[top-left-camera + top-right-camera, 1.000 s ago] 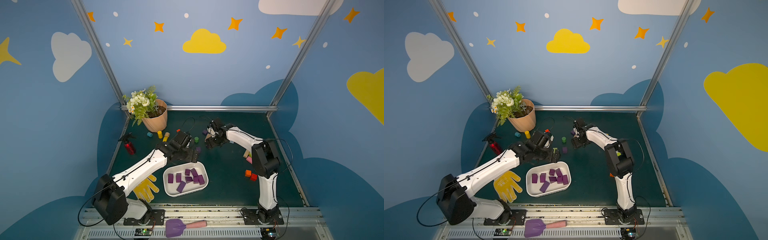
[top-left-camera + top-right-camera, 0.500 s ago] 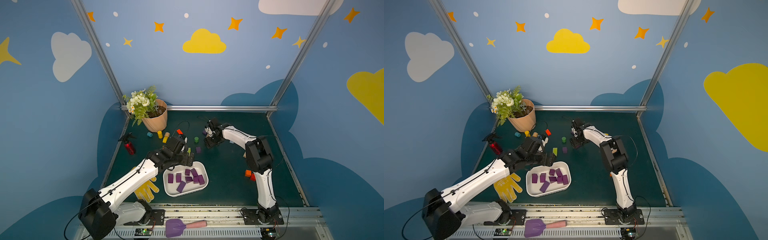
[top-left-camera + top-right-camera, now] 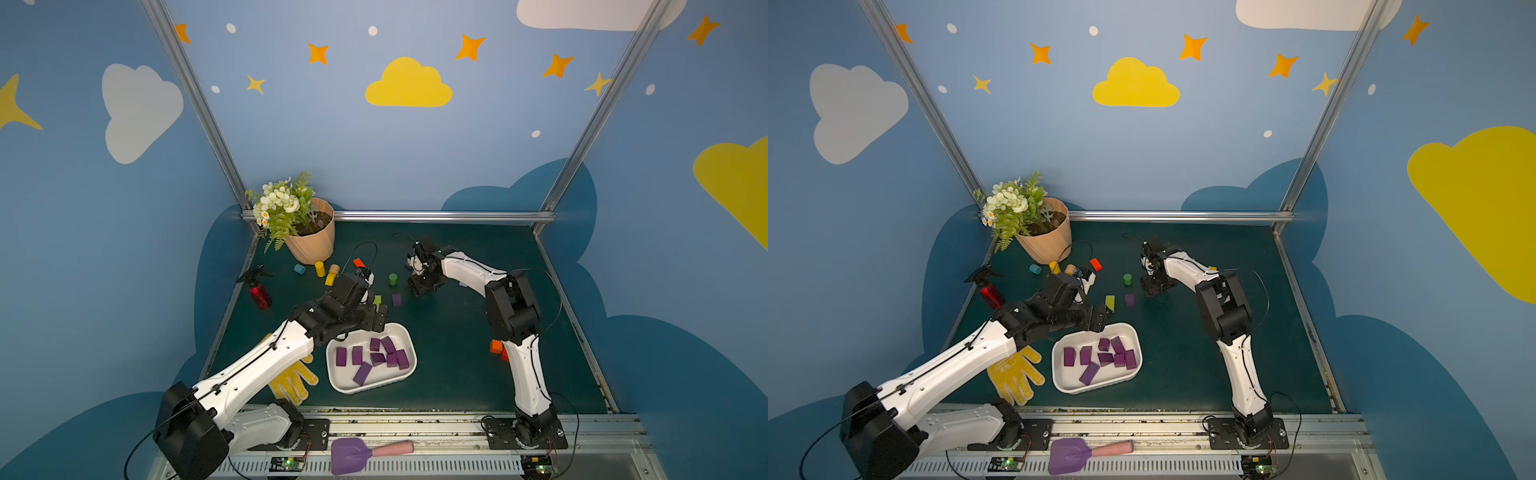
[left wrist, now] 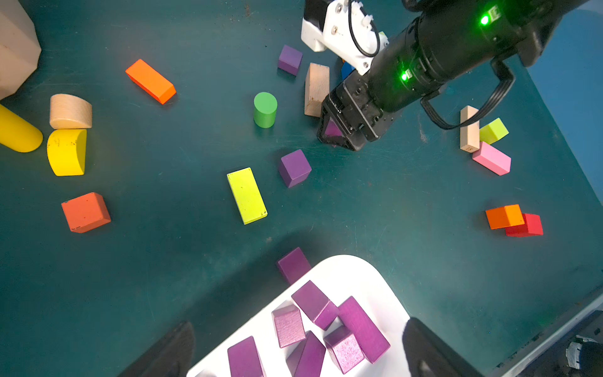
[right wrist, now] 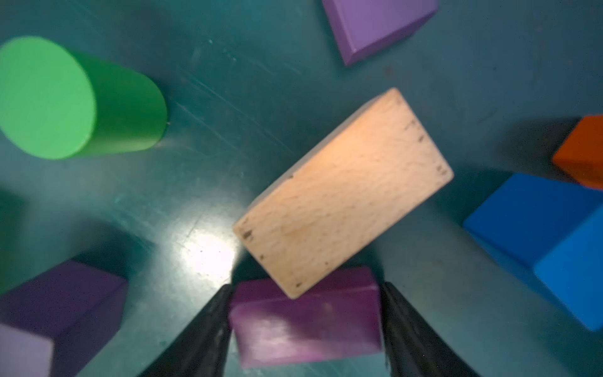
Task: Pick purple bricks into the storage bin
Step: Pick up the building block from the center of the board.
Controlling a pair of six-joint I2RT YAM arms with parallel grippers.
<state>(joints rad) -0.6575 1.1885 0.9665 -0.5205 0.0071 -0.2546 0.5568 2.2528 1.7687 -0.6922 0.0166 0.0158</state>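
Note:
The storage bin [image 3: 411,365] [image 3: 1059,374] is a white tray at the front middle with several purple bricks [image 3: 376,357] in it. My left gripper [image 3: 374,320] [image 4: 300,349] hangs open and empty over the middle of its far edge. One more brick [image 4: 293,264] lies at the bin's rim. A loose purple cube [image 3: 396,299] [image 4: 294,168] sits on the mat behind the bin, another [image 4: 289,59] farther back. My right gripper [image 3: 419,289] [image 5: 305,287] is down at the mat, its fingers pressed on both ends of an oblong purple brick [image 5: 306,326].
A plain wood block [image 5: 342,192] overlaps the gripped brick's top edge; a blue block [image 5: 538,241] and green cylinder [image 3: 392,278] stand close by. Flowerpot [image 3: 309,241] and spray bottle [image 3: 258,291] sit at back left, a yellow glove [image 3: 293,382] beside the bin, orange blocks [image 3: 496,347] at right.
The left arm has drawn back from the rear blocks to the bin's far edge, still open. The right gripper's fingers have narrowed onto the oblong purple brick.

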